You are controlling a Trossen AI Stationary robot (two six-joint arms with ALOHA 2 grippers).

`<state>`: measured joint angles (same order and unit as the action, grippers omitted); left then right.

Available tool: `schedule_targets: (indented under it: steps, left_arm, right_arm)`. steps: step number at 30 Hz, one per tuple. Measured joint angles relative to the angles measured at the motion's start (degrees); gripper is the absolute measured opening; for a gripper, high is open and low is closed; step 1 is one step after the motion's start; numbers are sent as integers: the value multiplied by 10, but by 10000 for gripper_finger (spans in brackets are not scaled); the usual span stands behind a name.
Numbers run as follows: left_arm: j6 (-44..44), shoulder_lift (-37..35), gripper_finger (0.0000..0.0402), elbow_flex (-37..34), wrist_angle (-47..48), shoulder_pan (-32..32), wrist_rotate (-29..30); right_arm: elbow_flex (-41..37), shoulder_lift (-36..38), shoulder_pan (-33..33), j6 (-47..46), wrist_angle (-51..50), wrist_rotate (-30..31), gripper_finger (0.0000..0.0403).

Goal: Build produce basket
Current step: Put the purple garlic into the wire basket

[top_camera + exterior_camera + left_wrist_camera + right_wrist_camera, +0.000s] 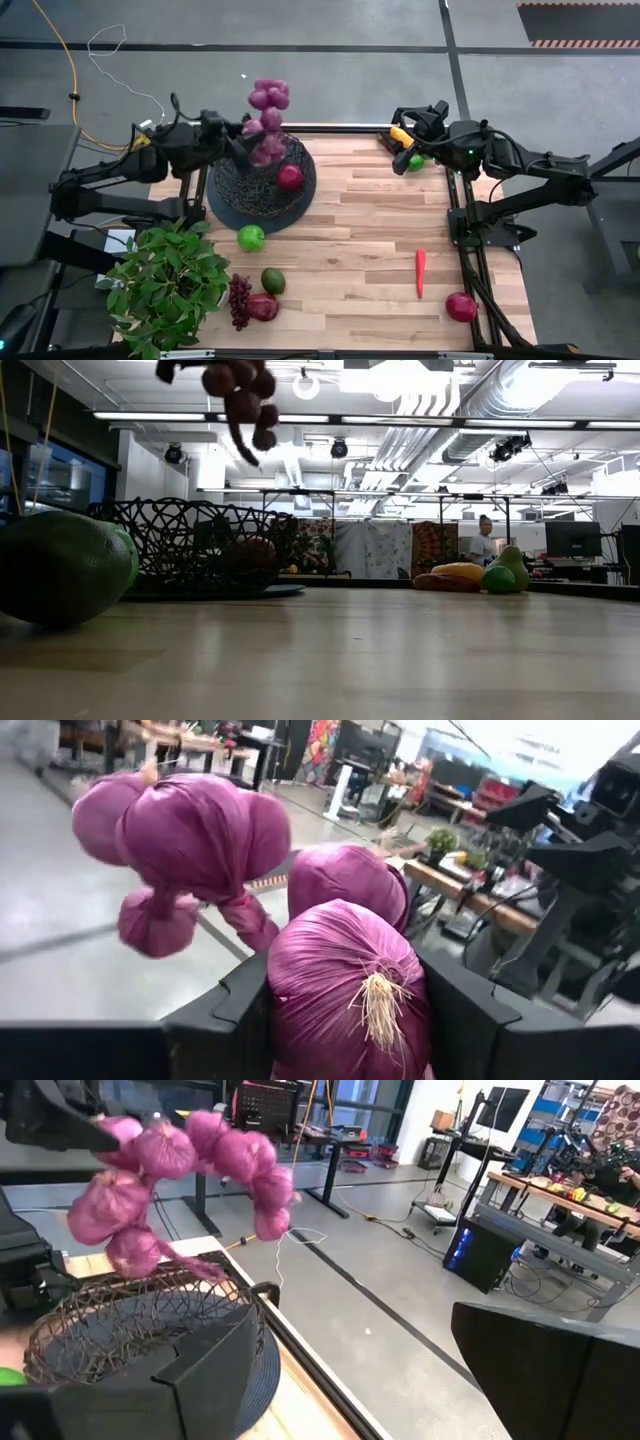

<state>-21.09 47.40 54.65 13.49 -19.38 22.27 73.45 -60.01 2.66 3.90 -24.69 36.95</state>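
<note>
So your left gripper [243,140] is clamped on the purple onion bunch [268,122], with one fat onion wedged between the two dark fingers [235,1010] in the left wrist view. It's holding the bunch up in the air right over the big round black wire-mesh basket [262,180], which sits at about 10 o'clock on the wooden slat table [370,250]. There's already one red pomegranate [290,177] inside the basket, on its 3 o'clock side.

Your right gripper [405,128] is parked up at the table's 1 o'clock corner, jaws spread apart and holding nothing. It's just beside a yellow-orange pepper [401,135] and a green apple [415,162] sitting at that corner.

The rest of the produce is loose on the table. A second green apple [251,238] sits just off the basket's 6 o'clock edge. Down around 7 o'clock you've got an avocado [273,281], and just below it a dark red grape bunch [239,300] touching another red pomegranate [262,307]. A skinny red chili [420,273] lies around 4 o'clock, and a third red pomegranate [461,306] is near the 5 o'clock corner.

A leafy green potted plant [165,285] takes up the 8 o'clock corner.
</note>
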Motion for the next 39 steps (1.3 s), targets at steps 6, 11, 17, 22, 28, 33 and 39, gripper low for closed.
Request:
schedule_targets:
  steps: [6,11,17,22,28,33,39]
  left_arm:
    - [-83,-71,181,-127,-93,21,11]
    - [-143,-91,180,-226,-177,47,43]
    - [-221,-114,183,-314,-221,81,103]
    - [-265,-148,183,-372,-258,119,152]
    - [-298,-176,183,-432,-305,165,216]
    - [-347,-182,184,-474,-304,179,258]
    - [-383,-182,184,-493,-263,179,279]
  right_arm:
    - [0,0,0,0,-1,0,317]
    - [0,0,0,-1,-7,0,317]
    - [0,0,0,-11,-27,-1,317]
    - [0,0,0,-15,-31,-1,317]
    - [0,0,0,-15,-31,-1,317]
    - [0,0,0,-20,-31,-1,317]
    - [0,0,0,-27,-31,-1,317]
